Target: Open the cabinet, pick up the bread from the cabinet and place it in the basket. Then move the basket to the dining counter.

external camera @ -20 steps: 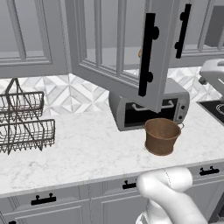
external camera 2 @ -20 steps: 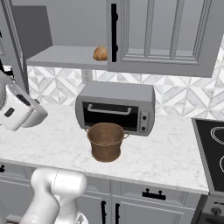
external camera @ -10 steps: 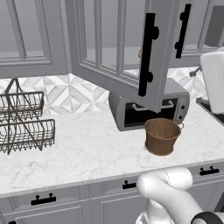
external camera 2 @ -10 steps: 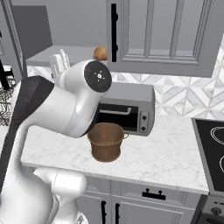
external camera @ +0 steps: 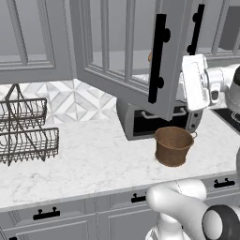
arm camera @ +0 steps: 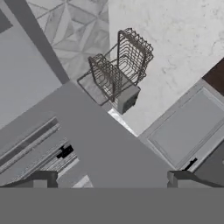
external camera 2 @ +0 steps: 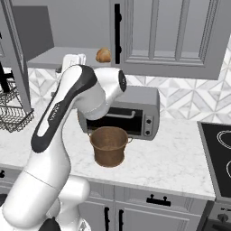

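Observation:
The grey cabinet [external camera 2: 158, 36] stands with its left door [external camera: 117, 47] swung wide open toward me. On its plain shelf [external camera 2: 54, 57] lies the golden-brown bread [external camera 2: 103, 55]; in the left base view only a sliver of the bread [external camera: 150, 56] shows behind the door's black handle. Below, the brown woven basket [external camera 2: 108, 145] [external camera: 173, 145] sits empty on the worktop, in front of a toaster oven. My arm is raised, its white hand [external camera 2: 73, 62] [external camera: 196, 83] level with the shelf, a little left of the bread. The gripper [arm camera: 111, 178] is open and holds nothing. The dining counter is out of view.
A silver toaster oven [external camera 2: 135, 113] stands behind the basket. A dark wire two-tier rack [external camera: 26, 133] [arm camera: 120, 74] occupies the worktop's left. A black cooktop [external camera 2: 219, 151] lies at the right. The open door's edge juts out over the worktop [external camera: 84, 164].
The arm, already raised above the worktop, has reached forward to the open cabinet. The basket, the bread and the door have not moved.

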### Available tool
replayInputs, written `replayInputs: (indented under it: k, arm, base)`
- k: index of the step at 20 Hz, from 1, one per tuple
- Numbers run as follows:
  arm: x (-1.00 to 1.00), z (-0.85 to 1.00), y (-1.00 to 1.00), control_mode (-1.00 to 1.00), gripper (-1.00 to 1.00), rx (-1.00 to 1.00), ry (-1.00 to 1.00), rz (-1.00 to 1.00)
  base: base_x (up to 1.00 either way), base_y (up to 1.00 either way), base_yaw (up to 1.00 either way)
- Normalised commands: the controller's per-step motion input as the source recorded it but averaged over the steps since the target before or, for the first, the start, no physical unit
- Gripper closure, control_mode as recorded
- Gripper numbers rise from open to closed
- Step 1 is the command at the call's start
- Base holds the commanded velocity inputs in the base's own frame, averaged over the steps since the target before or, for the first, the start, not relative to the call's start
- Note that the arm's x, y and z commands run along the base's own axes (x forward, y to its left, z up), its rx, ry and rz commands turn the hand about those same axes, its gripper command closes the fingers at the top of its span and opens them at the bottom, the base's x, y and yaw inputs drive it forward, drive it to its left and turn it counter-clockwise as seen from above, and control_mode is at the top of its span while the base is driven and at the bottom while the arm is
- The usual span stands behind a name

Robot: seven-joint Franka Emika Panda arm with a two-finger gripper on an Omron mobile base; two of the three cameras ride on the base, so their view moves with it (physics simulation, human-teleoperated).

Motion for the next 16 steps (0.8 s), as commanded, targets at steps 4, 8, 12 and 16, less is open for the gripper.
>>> replayInputs:
  k: [4, 8, 12, 16]
  arm:
    - [0.07, 0.08, 0.88, -1.00, -1.00, 0.09, 0.17, 0.34]
    - [-0.14, 0.01, 1.00, -1.00, -1.00, 0.00, 0.13, 0.32]
    - [-0.39, 0.01, 1.00, -1.00, -1.00, 0.00, 0.10, 0.28]
    - [-0.57, 0.00, 1.00, -1.00, -1.00, 0.00, 0.10, 0.26]
  base:
    - [0.00, 0.00, 0.00]
    - [0.00, 0.00, 0.00]
    - [0.00, 0.00, 0.00]
    - [0.00, 0.00, 0.00]
